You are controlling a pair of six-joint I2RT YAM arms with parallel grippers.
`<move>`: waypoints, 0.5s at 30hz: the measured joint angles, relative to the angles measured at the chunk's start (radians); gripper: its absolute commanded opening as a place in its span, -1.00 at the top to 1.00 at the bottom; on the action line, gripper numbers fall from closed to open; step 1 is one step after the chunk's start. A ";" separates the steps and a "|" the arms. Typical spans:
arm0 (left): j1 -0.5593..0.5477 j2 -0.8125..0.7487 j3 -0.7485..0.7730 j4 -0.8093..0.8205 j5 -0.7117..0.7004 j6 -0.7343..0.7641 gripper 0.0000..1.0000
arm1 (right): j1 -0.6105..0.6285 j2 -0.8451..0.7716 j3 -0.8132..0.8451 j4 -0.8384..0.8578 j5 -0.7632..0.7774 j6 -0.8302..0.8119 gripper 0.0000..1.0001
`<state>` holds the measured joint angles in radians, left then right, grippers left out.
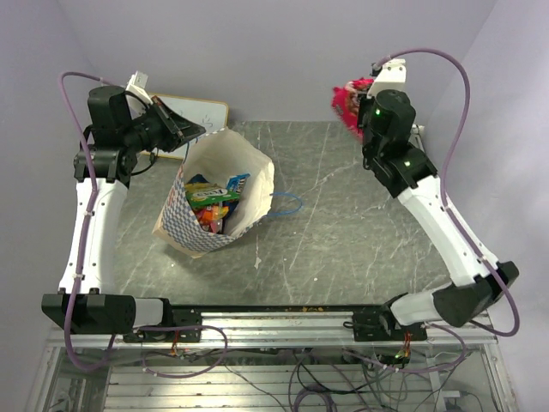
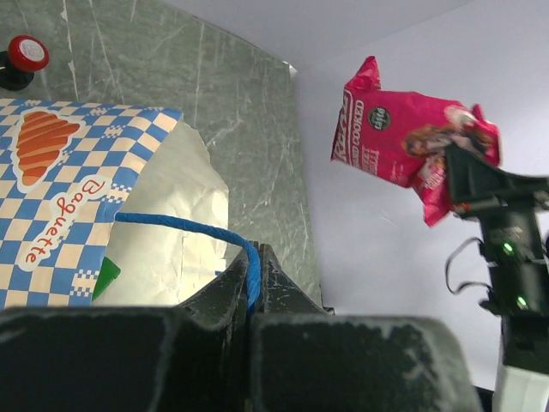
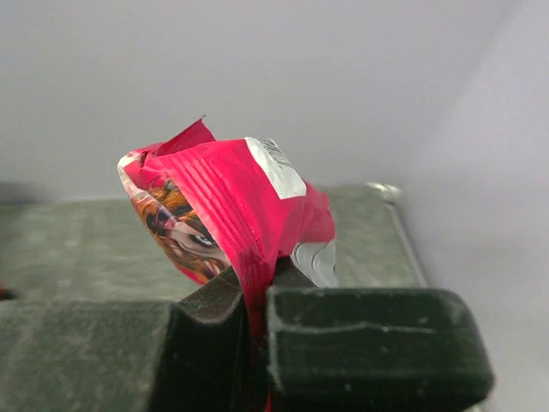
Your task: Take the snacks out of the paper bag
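The paper bag (image 1: pixel 249 176) stands open at the table's left, with several bright snack packets (image 1: pixel 210 199) inside. In the left wrist view its checkered side (image 2: pixel 77 180) fills the left. My left gripper (image 1: pixel 190 131) is shut on the bag's blue cord handle (image 2: pixel 184 225), at the bag's upper left rim; it shows in its own view (image 2: pixel 255 257). My right gripper (image 1: pixel 358 110) is shut on a pink snack packet (image 1: pixel 350 96) and holds it high above the table's far right. The packet also shows in the left wrist view (image 2: pixel 403 142) and the right wrist view (image 3: pixel 227 210), pinched at my right gripper (image 3: pixel 257 283).
A framed whiteboard (image 1: pixel 202 112) lies behind the bag at the back left. A small red-and-black knob (image 2: pixel 26 58) sits on the table beyond the bag. The bag's other blue handle (image 1: pixel 287 204) lies on the grey table (image 1: pixel 343 232) to the bag's right.
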<state>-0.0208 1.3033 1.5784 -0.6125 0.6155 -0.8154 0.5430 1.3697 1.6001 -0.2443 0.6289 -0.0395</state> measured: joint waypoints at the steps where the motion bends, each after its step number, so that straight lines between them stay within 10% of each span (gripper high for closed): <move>1: 0.000 0.002 0.000 0.000 0.001 0.000 0.86 | -0.035 0.017 -0.008 0.002 0.026 -0.006 1.00; 15: -0.001 0.011 -0.011 0.034 0.045 -0.023 0.86 | -0.341 0.334 -0.258 0.219 0.282 -0.277 1.00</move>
<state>-0.0216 1.3140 1.5673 -0.5789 0.6609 -0.8387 0.2020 1.7039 1.3422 -0.0254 0.9112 -0.3161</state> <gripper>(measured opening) 0.072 0.006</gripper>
